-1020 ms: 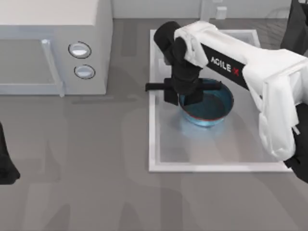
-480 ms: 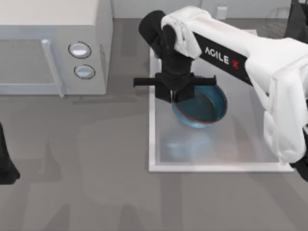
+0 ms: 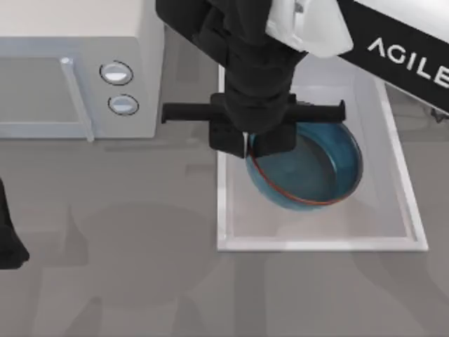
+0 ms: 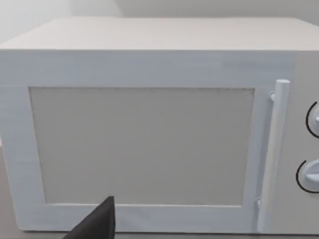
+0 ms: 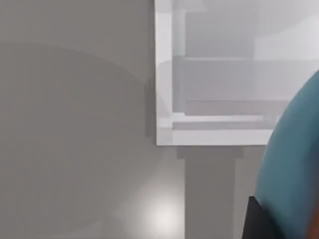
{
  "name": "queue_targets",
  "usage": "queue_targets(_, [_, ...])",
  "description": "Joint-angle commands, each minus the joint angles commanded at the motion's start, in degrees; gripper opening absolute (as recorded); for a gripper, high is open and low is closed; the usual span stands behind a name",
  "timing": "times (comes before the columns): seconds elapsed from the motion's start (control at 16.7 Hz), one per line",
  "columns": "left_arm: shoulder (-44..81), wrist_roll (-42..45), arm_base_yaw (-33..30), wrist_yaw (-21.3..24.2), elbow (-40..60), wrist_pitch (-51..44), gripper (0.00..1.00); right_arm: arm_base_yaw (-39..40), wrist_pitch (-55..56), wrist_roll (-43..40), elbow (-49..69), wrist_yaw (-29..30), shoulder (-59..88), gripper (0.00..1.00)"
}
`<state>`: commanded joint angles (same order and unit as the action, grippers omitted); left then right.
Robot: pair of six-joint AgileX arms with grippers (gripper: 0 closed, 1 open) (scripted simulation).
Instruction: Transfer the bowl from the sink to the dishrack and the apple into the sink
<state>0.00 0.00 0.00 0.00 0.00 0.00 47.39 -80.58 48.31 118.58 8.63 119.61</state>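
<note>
The teal-blue bowl (image 3: 309,168) with its reddish rim line hangs tilted above the left part of the white sink (image 3: 316,243). My right gripper (image 3: 254,149) is shut on the bowl's left rim, and its arm reaches in from the upper right. In the right wrist view the bowl's blue wall (image 5: 296,164) sits close by, with the sink's rim (image 5: 162,74) in the upper middle. My left gripper (image 3: 7,242) is parked at the table's left edge. The apple and the dishrack are out of view.
A white microwave (image 3: 70,70) with two round knobs stands at the back left, and its door (image 4: 149,144) faces the left wrist camera. Bare grey tabletop (image 3: 126,267) lies in front of it and left of the sink.
My right gripper has risen with the bowl, lifting it off the basin floor and toward the camera. The left arm has not moved.
</note>
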Motion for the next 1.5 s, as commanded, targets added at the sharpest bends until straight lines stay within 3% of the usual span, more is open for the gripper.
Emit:
queue_targets(0.42, [0.00, 0.00, 0.00, 0.00, 0.00, 0.00, 1.00, 9.01, -9.47, 8.60, -11.04, 1.17, -18.58, 0.00])
queue_targets(0.9, [0.00, 0.00, 0.00, 0.00, 0.00, 0.00, 1.00, 7.44, -7.59, 7.18, -12.03, -0.04, -20.03, 0.00])
queue_targets(1.14, [0.00, 0.00, 0.00, 0.00, 0.00, 0.00, 1.00, -1.95, 3.34, -0.26, -16.78, -5.84, -25.61, 0.00])
queue_targets(1.5, [0.00, 0.00, 0.00, 0.00, 0.00, 0.00, 1.00, -28.04, 33.33, -17.95, -27.81, -17.86, -35.33, 0.00])
